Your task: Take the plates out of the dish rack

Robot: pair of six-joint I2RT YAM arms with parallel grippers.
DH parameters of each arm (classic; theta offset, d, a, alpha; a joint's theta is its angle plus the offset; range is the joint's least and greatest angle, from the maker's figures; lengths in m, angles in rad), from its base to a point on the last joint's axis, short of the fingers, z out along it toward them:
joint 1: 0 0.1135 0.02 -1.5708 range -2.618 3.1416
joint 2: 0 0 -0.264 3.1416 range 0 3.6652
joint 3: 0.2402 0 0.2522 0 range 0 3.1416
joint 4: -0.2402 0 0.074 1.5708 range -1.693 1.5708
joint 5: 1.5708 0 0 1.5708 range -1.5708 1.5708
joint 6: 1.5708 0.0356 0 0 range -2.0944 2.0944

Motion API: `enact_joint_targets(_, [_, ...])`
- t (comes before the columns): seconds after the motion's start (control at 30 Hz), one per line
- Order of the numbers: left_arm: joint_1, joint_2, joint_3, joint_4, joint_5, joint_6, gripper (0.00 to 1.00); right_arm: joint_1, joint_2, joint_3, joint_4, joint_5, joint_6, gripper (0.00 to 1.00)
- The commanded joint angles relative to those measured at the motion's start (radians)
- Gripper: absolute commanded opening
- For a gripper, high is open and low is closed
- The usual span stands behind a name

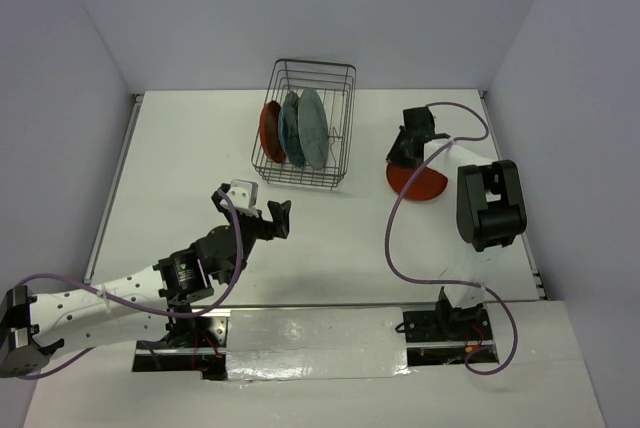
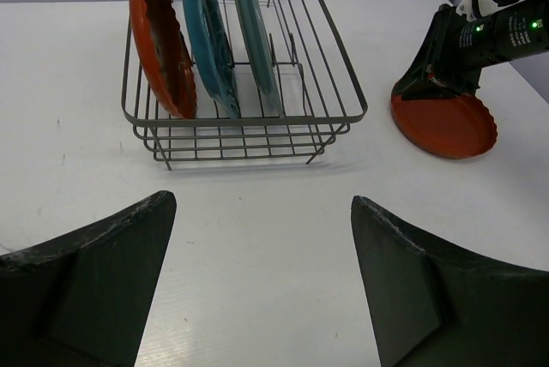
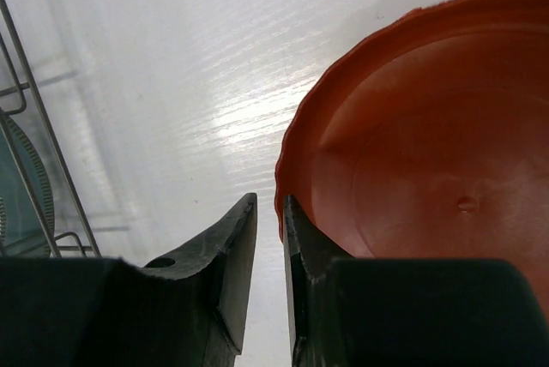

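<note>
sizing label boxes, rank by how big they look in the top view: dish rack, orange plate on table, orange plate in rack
1. dish rack, clearly largest.
2 and 3, too close to rank: orange plate on the table lies flat but partly hidden; orange plate in the rack stands on edge, a narrow oval.

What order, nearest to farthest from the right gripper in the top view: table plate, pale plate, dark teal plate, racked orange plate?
1. Orange plate on the table, at the right gripper.
2. Pale grey-teal plate, right side of the dish rack.
3. Darker teal plate, middle.
4. Racked orange plate, leftmost.
</note>
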Motion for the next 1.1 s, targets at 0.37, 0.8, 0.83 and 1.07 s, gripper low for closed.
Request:
enact_joint_targets(0.37, [0.001, -0.013, 0.006, 0.029, -0.011, -0.026, 0.96, 0.052, -0.151, 0.041, 0.001, -0.048, -0.078, 0.36])
enact_joint_targets(0.8, [0.001, -0.021, 0.003, 0.024, -0.023, -0.03, 0.95, 0.403, -0.24, 0.182, 0.025, 0.284, -0.276, 0.53])
enact_joint_targets(0.83, [0.001, -0.03, 0.0, 0.024, -0.024, -0.03, 0.95, 0.418, -0.242, 0.189, 0.036, 0.287, -0.287, 0.53])
enact_joint_targets(1.07, [0.001, -0.07, -0.018, 0.035, -0.023, -0.035, 0.95, 0.524, -0.245, 0.244, 0.119, 0.385, -0.367, 0.59])
